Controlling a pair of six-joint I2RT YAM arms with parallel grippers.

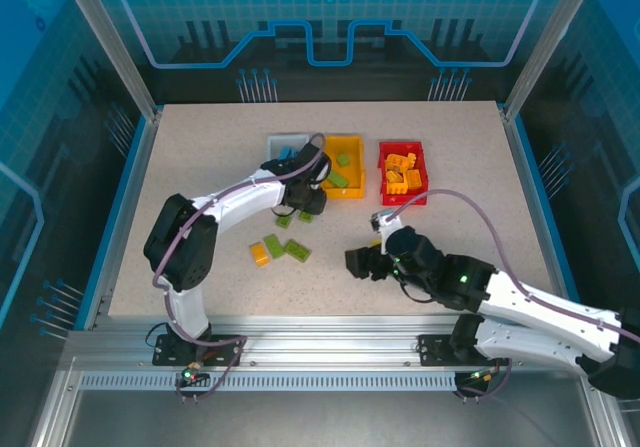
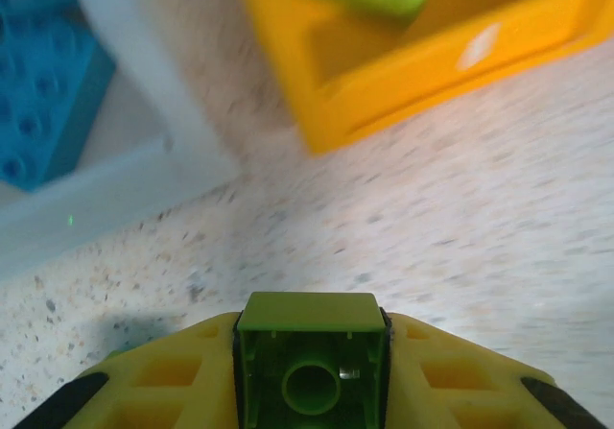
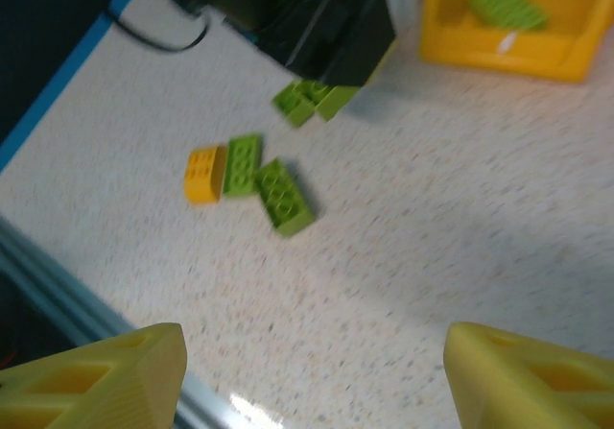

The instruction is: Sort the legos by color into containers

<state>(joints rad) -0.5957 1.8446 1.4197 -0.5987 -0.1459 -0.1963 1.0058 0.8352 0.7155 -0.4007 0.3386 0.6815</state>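
Legos (image 1: 275, 249) lie loose on the desk (image 1: 190, 167), on the near side of the yellow bin (image 1: 350, 192). An orange brick (image 1: 260, 255) and a green brick (image 1: 274, 246) sit side by side with long sides touching. A second green brick (image 1: 297, 250) lies slanted at their right.

Right of these, also nearer than the bin, the right jaws stand wide apart with nothing between them.

Just short of the bin's near-left corner, the left jaws grip a third green brick (image 2: 312, 357). Its hollow underside faces the wrist camera; the fingers (image 2: 163, 381) hide its length, so its long axis cannot be told. Two more green pieces (image 1: 295, 218) lie below these jaws, partly covered.

The yellow bin holds green bricks (image 1: 342, 170). Left of it, the grey bin (image 1: 280, 139) holds blue bricks (image 1: 288, 153), half hidden by the left arm (image 1: 240, 202). Right of it, the red bin (image 1: 405, 201) holds yellow-orange bricks (image 1: 400, 172).
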